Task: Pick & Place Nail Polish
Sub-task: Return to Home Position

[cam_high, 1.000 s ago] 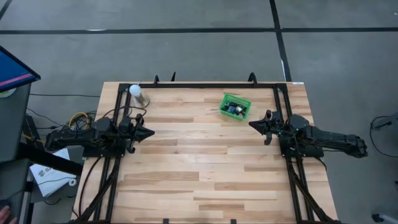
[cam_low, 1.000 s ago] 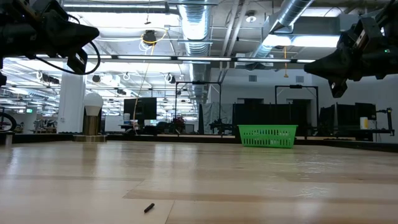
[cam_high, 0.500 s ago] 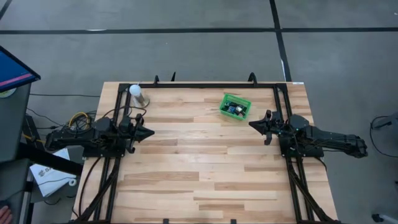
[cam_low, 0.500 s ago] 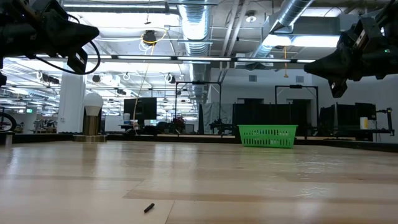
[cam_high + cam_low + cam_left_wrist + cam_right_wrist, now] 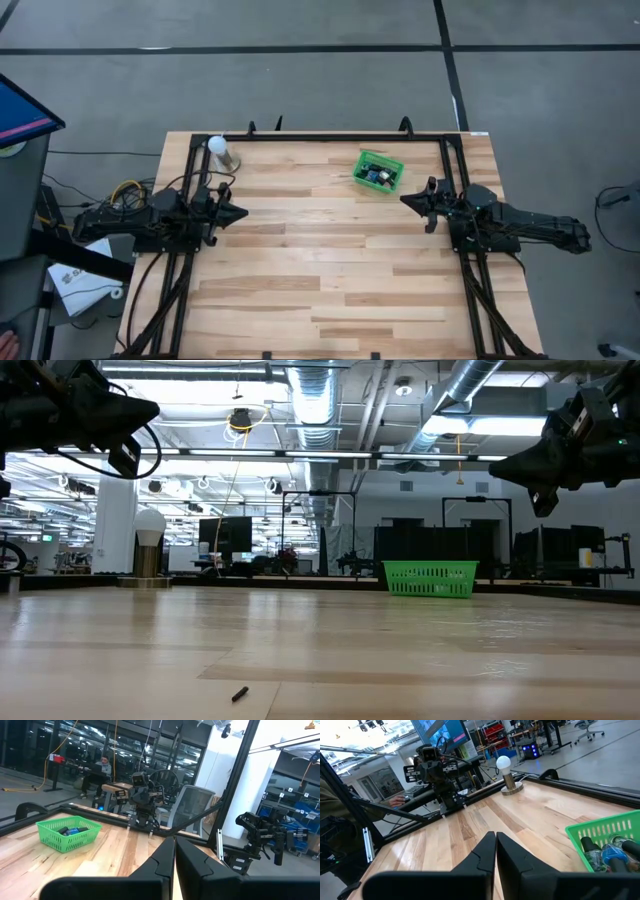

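Zero movement: left hand and right hand stay pinched closed; nail polish in green bin.

Small blue, teal and dark-capped nail polish bottles lie jumbled on their sides inside the green plastic basket.

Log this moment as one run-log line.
left gripper shut, raised at left side | right gripper shut, raised at right side | nail polish in green bin

Bright, even overhead light; ceiling fixtures flare in low view; sheen on table; shadows faint.
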